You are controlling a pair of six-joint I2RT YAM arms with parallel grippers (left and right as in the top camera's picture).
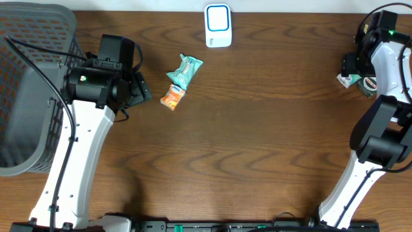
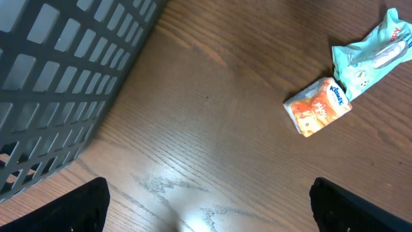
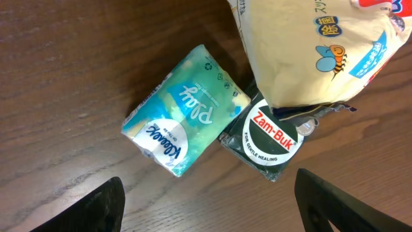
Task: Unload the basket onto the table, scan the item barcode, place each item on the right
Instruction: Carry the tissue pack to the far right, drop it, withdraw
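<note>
scanner (image 1: 217,24): white, blue-framed, far centre | orange tissue pack (image 1: 172,98): lying flat, touching teal packet (image 1: 185,71)

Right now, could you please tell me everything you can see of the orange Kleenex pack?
The orange Kleenex pack is a soft, plastic-wrapped tissue packet, orange and white with a blue logo at one end. It lies flat and askew on the wooden table, with its logo end touching a teal wrapper.

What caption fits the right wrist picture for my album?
Open right gripper above a teal Kleenex pack, a Zam-Buk tin and a cream bee-print packet.
</note>
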